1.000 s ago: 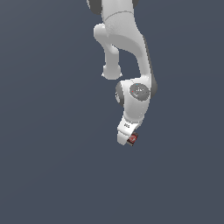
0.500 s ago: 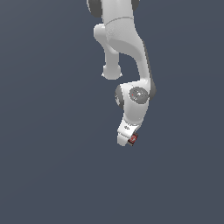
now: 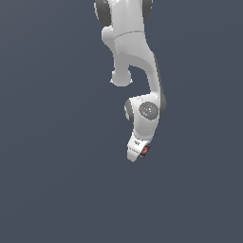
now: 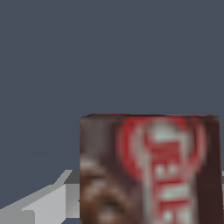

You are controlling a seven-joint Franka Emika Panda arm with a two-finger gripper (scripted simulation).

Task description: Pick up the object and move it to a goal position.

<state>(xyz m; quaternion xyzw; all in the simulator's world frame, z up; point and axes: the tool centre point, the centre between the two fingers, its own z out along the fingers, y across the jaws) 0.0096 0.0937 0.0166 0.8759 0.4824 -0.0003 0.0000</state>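
Note:
The object is a small dark brown box with a red-and-white label. In the exterior view only a sliver of the box shows, peeking out at the side of my white gripper, which hangs at the end of the arm near the middle of the picture. In the wrist view the box fills the near part of the picture, its label face toward the camera, sitting between the fingers. One grey finger shows beside it. The gripper is open around the box.
A plain dark grey-blue surface lies all around the arm. The white arm reaches in from the top of the exterior view.
The arm has shifted only very slightly, a touch toward the bottom of the exterior view. The gripper is still open.

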